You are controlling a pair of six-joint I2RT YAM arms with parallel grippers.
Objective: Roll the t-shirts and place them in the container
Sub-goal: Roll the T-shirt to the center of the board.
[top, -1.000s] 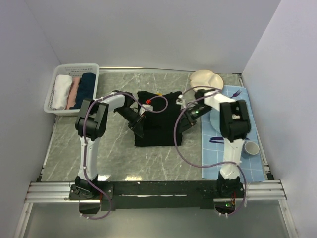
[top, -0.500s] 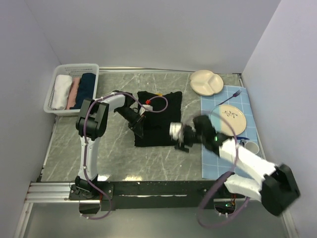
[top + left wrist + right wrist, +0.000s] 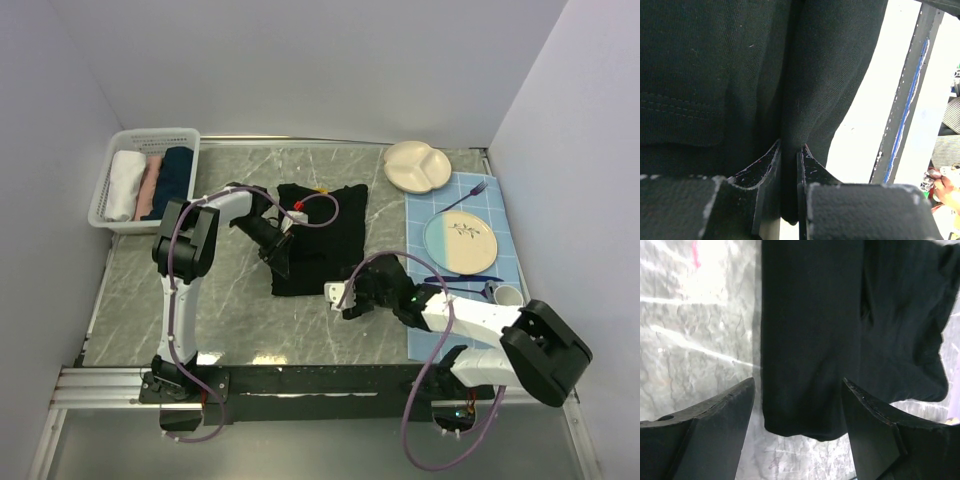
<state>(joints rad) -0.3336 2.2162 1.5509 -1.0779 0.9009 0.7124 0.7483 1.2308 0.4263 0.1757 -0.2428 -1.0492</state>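
Where the one grey marbled table (image 3: 230, 320) is viewed from above, a single black t-shirt (image 3: 325, 250) is seen laid near its middle, folded into a rough rectangle. One blue checked mat (image 3: 497, 205) is spread along the right edge, and one white basket (image 3: 160, 133) is set at the far left corner. Three rolled cloths are packed side by side in the basket: a white roll (image 3: 125, 185), a pink roll (image 3: 150, 185) and a dark blue roll (image 3: 176, 178).

Two plates are shown: a cream divided plate (image 3: 417, 165) at the mat's far corner and a round plate (image 3: 460, 242) on the mat.

The left gripper (image 3: 790, 147) is clamped on a fold at the t-shirt's left edge, the cloth pinched between its fingers. The right gripper (image 3: 797, 382) is held over the t-shirt's near right corner with its fingers spread apart and nothing gripped.

One cup (image 3: 508, 297) and one fork (image 3: 462, 198) are placed on the mat.
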